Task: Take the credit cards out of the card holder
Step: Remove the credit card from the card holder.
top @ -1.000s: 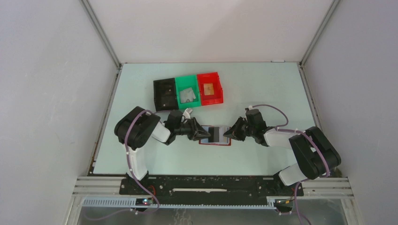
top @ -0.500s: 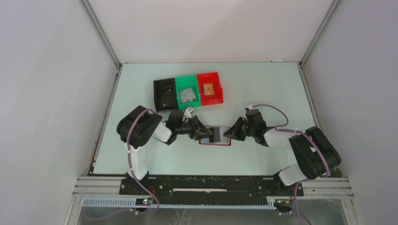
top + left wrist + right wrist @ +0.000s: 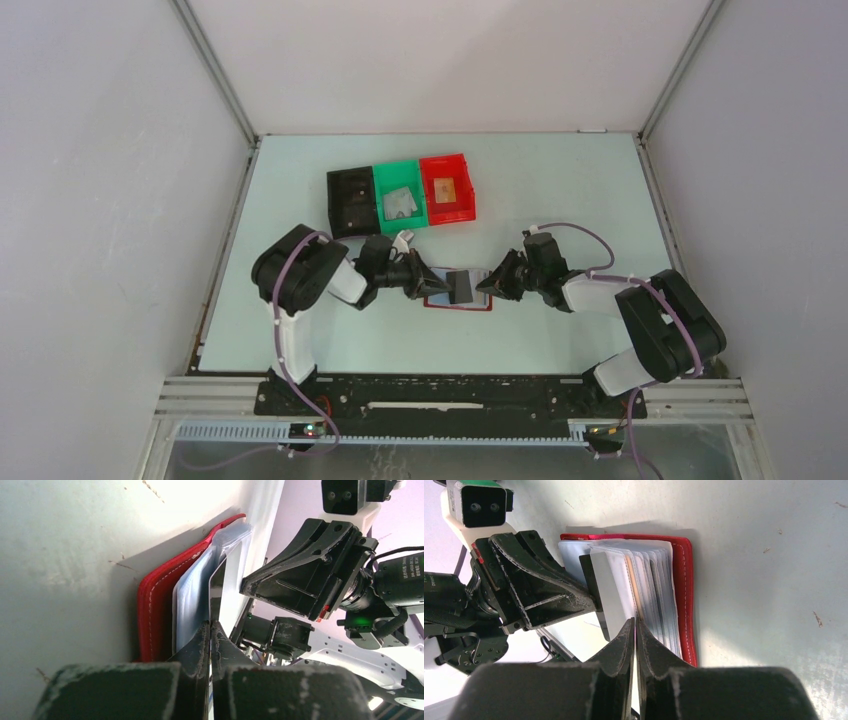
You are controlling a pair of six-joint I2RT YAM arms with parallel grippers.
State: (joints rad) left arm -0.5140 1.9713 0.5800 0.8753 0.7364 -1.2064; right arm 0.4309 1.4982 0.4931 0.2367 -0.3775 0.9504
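The dark-red card holder (image 3: 456, 303) lies open on the table between both arms, its clear sleeves fanned up (image 3: 659, 580). My left gripper (image 3: 420, 283) is shut on the edge of a grey card with a dark stripe (image 3: 608, 592), which stands partly out of a sleeve. The left wrist view shows that card edge-on (image 3: 216, 592) beside the red cover (image 3: 150, 605), running into the left gripper (image 3: 210, 626). My right gripper (image 3: 634, 622) is shut on a clear sleeve at the holder's other side, also seen from the top (image 3: 493, 284). I see a light blue card in the holder beside the grey one.
A black bin (image 3: 333, 200), a green bin (image 3: 379, 192) and a red bin (image 3: 443, 163) stand in a row behind the holder. The green bin holds a grey card (image 3: 399, 203), the red bin a tan card (image 3: 447, 190). White walls enclose the table.
The grey card has tilted up and slid a little out of its sleeve, and its dark face shows more from above. The left arm has shifted slightly. The right gripper has stayed put.
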